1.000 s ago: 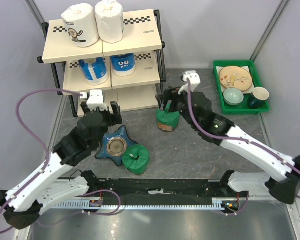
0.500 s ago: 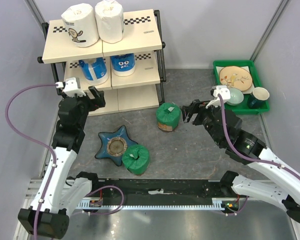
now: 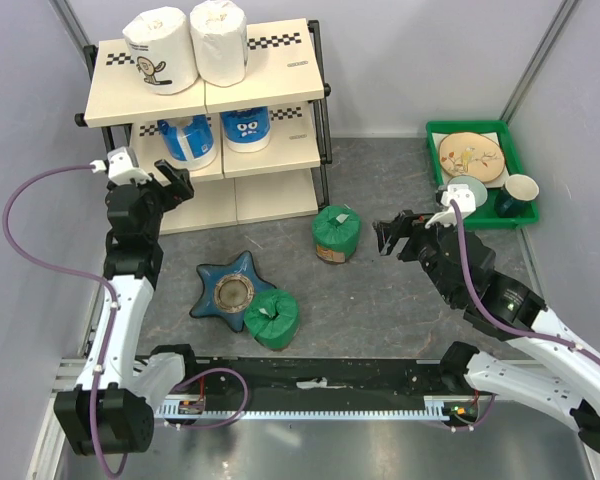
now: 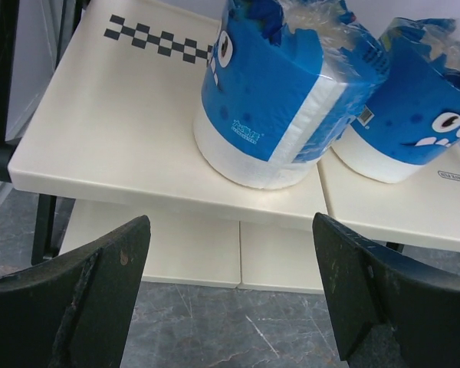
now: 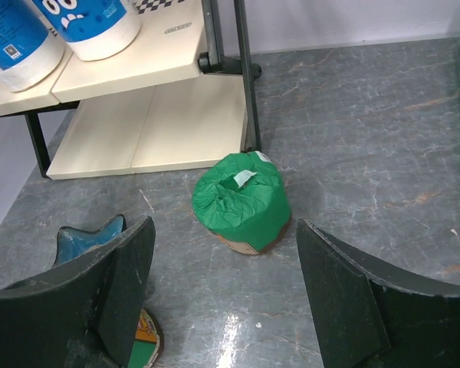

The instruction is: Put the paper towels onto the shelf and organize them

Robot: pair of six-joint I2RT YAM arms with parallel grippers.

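Observation:
The shelf (image 3: pixel 280 70) stands at the back left. Two white paper towels (image 3: pixel 161 48) (image 3: pixel 219 40) sit on its top board, and two blue ones (image 3: pixel 188 138) (image 3: pixel 246 127) on the middle board (image 4: pixel 123 138). One green roll (image 3: pixel 336 233) stands upright on the table by the shelf's right leg. A second green roll (image 3: pixel 272 318) rests against the star dish. My left gripper (image 3: pixel 175 182) hangs open in front of the shelf's left side, facing the blue rolls (image 4: pixel 270 92). My right gripper (image 3: pixel 390 236) is open, right of the standing green roll (image 5: pixel 241 201) and clear of it.
A blue star-shaped dish (image 3: pixel 232 287) lies on the table in front of the shelf. A green tray (image 3: pixel 465 126) at the back right holds a plate (image 3: pixel 471 155), a bowl (image 3: pixel 467 190) and a mug (image 3: pixel 520 192). The shelf's bottom board (image 5: pixel 153 130) is bare.
My right gripper has come off the standing green roll and drawn back to the right. My left gripper moved from beside the star dish to the shelf's left side. Both jaws widened.

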